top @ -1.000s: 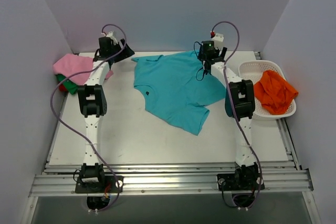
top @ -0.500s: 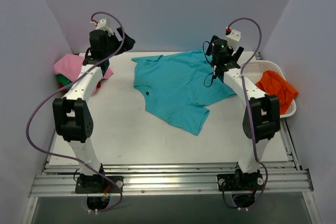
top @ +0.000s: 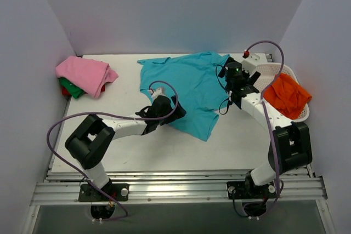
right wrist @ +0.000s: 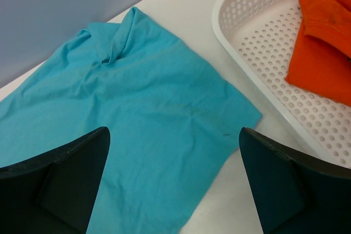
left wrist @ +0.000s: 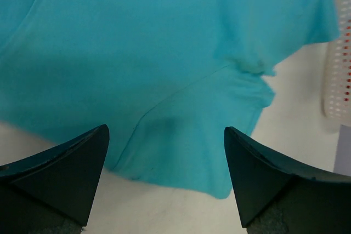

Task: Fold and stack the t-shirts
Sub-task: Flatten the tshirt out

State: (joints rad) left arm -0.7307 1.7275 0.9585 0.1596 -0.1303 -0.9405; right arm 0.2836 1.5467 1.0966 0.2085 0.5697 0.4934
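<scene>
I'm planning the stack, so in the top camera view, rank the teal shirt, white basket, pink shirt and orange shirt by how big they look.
1. teal shirt, spread flat
2. white basket
3. pink shirt and orange shirt: too alike to rank

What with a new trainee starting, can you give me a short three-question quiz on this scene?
1. True or false: the orange shirt lies in the basket.
2. The pile at far left is topped by a shirt that is: A pink, B teal, C orange.
3. Over the teal shirt, are the left arm's jaws open or shut?
Key: 1 true; 2 A; 3 open.
</scene>
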